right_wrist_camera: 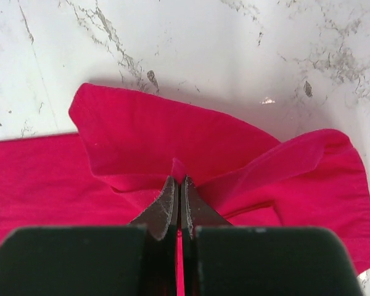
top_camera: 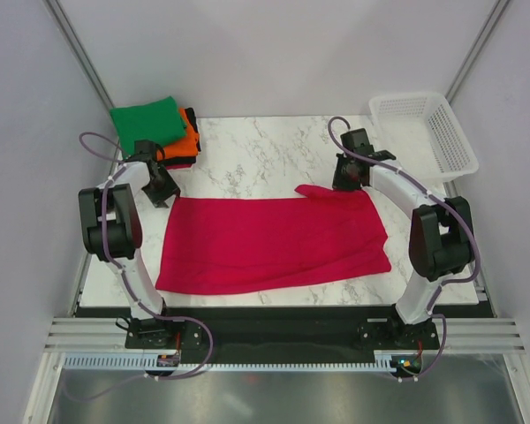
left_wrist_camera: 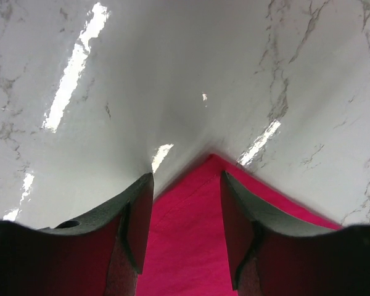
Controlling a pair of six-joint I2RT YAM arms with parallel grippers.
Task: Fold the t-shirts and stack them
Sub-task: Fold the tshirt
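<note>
As right hand [right_wrist_camera: 180,184] pinches crimson shirt [top_camera: 274,243], left hand [left_wrist_camera: 186,188] parted

Folded green, orange and black shirts [top_camera: 152,124] are blocking the corner behind the left gripper [top_camera: 165,194]; white marble table [top_camera: 256,150] is lying open beside them

Reaching forward with both arms. Holding left black two-finger gripper [left_wrist_camera: 186,185] low, jaws apart. Pinching crimson-pink cloth t-shirt [right_wrist_camera: 142,135] tight in right black two-finger gripper [right_wrist_camera: 179,185].

Now crimson-pink shirt [right_wrist_camera: 191,142] at the right pincer [right_wrist_camera: 179,185], grey-veined white table [right_wrist_camera: 234,49] beyond, green tee [top_camera: 148,122] over orange tee [top_camera: 188,140] past the left pincer [top_camera: 165,193].
</note>
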